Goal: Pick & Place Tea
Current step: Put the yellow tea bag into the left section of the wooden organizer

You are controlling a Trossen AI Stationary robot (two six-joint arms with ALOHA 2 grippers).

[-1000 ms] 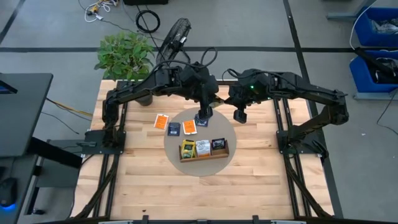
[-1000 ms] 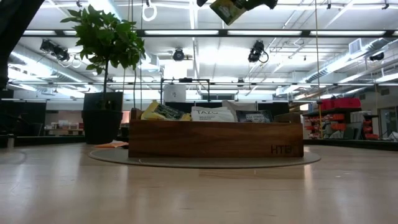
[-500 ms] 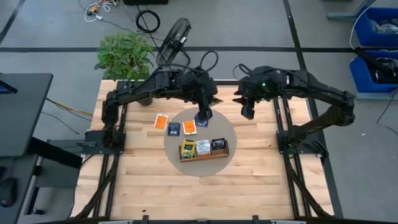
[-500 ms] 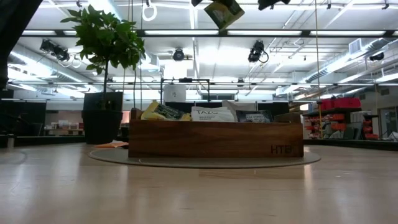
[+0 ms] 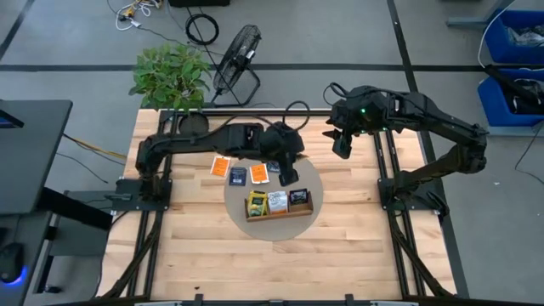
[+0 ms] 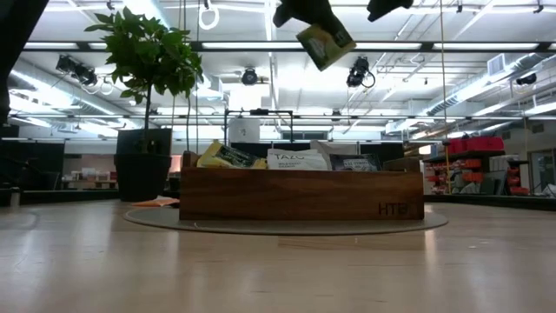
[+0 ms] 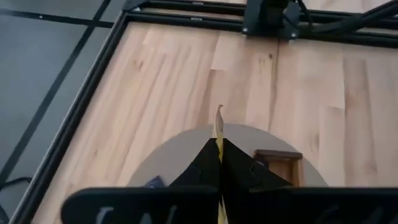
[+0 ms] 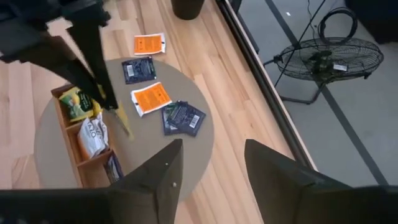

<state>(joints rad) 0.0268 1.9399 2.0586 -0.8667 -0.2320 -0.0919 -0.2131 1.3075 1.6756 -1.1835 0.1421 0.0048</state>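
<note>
1. Carefully, my left gripper [image 5: 287, 176] pinched a yellow tea packet [image 6: 324, 45] above the tray [image 5: 280, 212].
2. My right gripper [image 5: 342, 146], fingers spread, waited aside.
3. I judged lowering squarely over the yellow compartment best.

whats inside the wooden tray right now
The wooden tray holds packets in three compartments: yellow, white and dark. Whatever lies beneath those top packets is covered.

tray [image 5: 297, 212] on round mat [image 5: 315, 183] | loose packets [image 5: 240, 172] behind (left)
</note>
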